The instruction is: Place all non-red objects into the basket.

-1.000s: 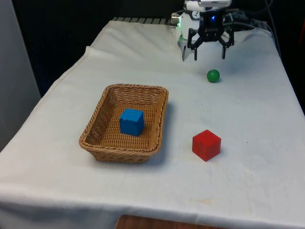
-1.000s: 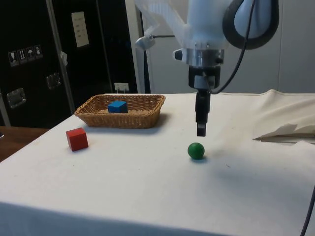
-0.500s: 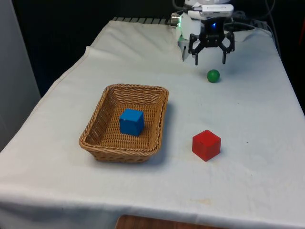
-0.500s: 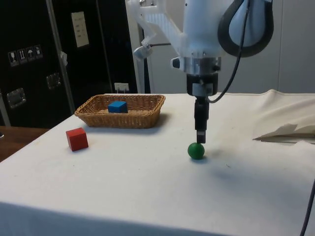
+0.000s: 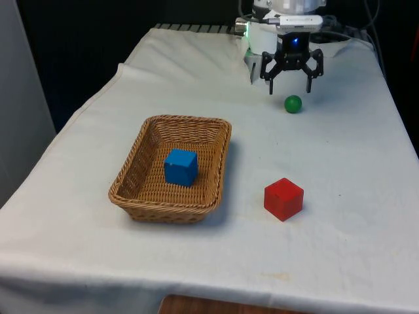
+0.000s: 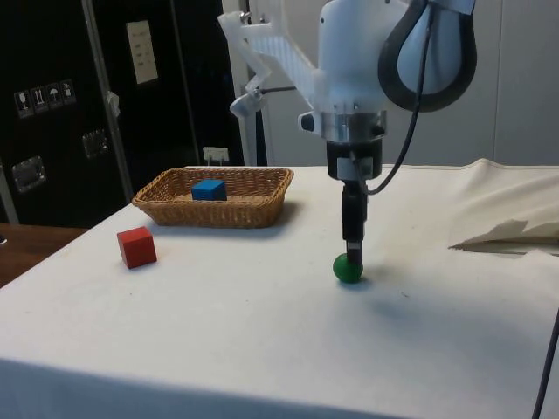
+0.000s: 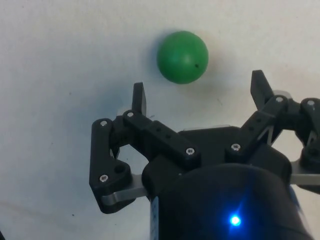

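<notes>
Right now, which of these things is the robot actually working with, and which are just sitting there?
Part of the job:
- green ball, on the cloth, with the open hand just above it
- basket, where it should go
- blue cube, already inside the basket

Just lying about:
- red cube, on the cloth

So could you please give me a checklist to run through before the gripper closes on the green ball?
1. Gripper open: ok, fingers spread wide in the wrist view.
2. Green ball between the fingers: not ok, in the wrist view it lies beyond the fingertips, not in the gap.
3. Gripper low enough: not ok; in the side view the tips are level with the top of the ball.
4. Ball resting free on the cloth: ok, nothing touches it.
5. Basket has room: ok, it holds just the blue cube.
6. Red cube left out: ok, it sits on the cloth beside the basket.
</notes>
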